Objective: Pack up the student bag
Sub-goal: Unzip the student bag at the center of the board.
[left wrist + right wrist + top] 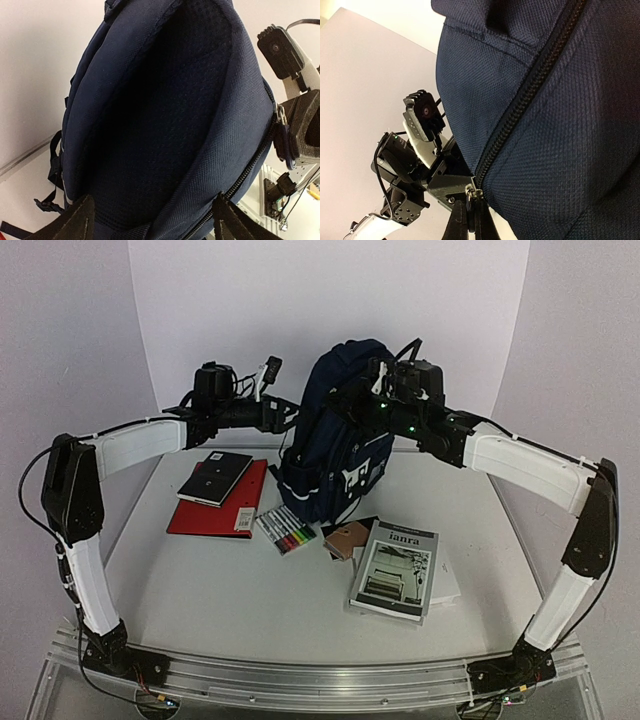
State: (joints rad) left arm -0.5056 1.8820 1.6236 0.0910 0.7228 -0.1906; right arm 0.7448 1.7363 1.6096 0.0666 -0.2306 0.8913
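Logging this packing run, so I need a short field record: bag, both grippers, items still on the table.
bag: student bag upright at the back of the table, zipper closed where visible
left gripper: open, facing the bag's padded back
right gripper: shut on zipper pull
unpacked: black notebook on red folder, marker set, book

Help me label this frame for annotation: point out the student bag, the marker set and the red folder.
student bag (325,425): top external view, on its navy upper body.
marker set (286,530): top external view, middle of the pack.
red folder (212,521): top external view, bare red cover near its front edge.
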